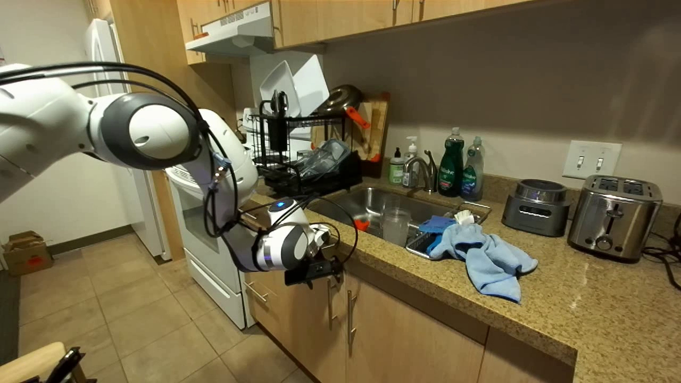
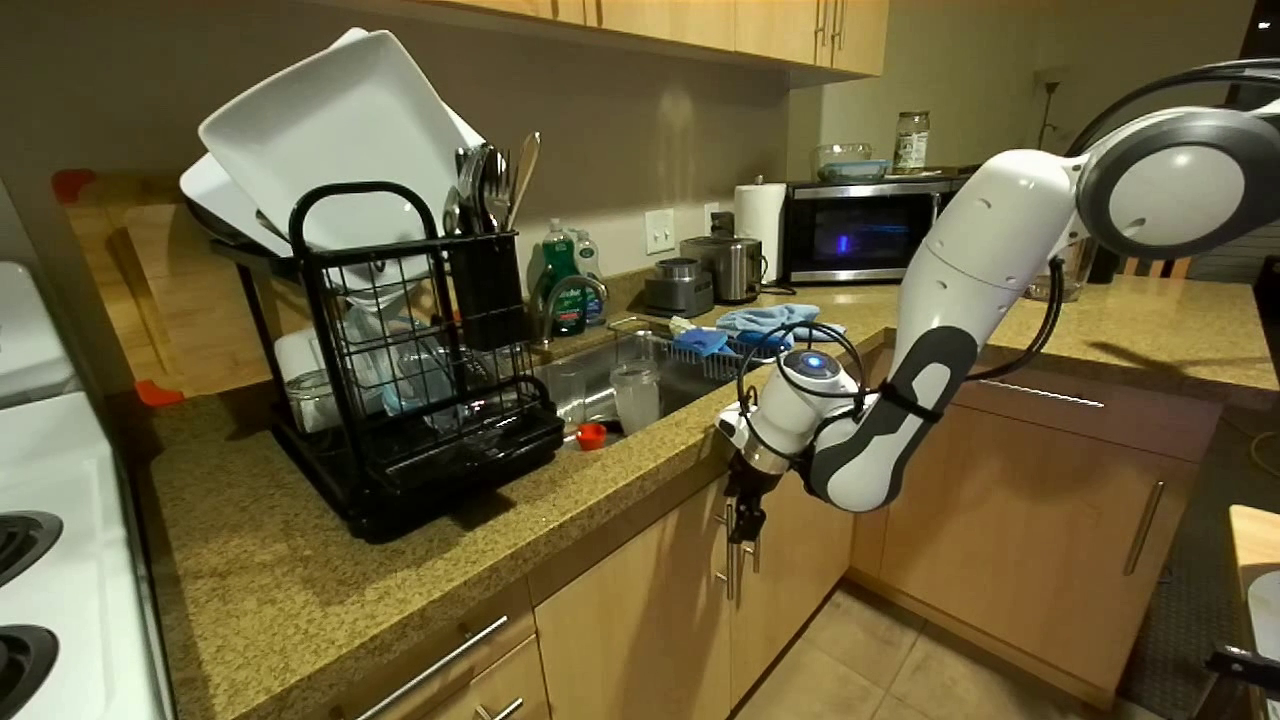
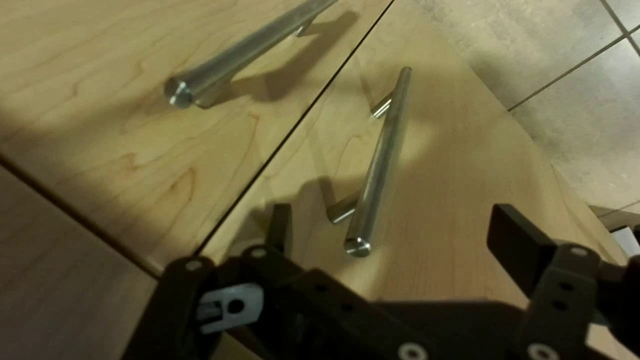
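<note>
My gripper (image 3: 392, 220) is open and empty, its two black fingers wide apart. A metal bar handle (image 3: 382, 160) on a light wood cabinet door lies between the fingers in the wrist view; I see no contact. A second bar handle (image 3: 250, 47) is across the door seam, farther off. In both exterior views the gripper (image 1: 314, 271) (image 2: 745, 525) hangs below the counter edge in front of the sink cabinet doors. The nearer handle (image 1: 330, 303) is just beside it there, with the second handle (image 1: 349, 322) behind.
The granite counter (image 1: 393, 266) overhangs the doors. Above are a sink (image 1: 372, 199) with cups, a blue cloth (image 1: 489, 260), a black dish rack (image 2: 450, 480) with plates, and a toaster (image 1: 612, 218). A drawer handle (image 2: 435, 665) and a white stove (image 1: 207, 255) are beside the doors.
</note>
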`<move>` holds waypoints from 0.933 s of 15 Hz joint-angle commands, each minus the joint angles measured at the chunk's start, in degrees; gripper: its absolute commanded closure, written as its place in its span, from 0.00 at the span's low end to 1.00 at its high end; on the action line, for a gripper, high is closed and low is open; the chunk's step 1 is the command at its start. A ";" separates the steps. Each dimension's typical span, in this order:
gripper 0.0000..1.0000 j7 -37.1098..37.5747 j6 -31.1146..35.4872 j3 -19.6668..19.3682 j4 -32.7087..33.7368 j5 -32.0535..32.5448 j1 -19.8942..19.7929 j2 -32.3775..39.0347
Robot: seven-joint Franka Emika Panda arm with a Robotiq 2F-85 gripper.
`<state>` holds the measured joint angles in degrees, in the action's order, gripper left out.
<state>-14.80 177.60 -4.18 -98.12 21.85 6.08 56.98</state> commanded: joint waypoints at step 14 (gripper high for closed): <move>0.00 -7.81 -1.29 6.96 -1.46 1.21 -4.62 -0.02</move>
<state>-19.91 177.60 0.32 -98.31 22.45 3.69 57.06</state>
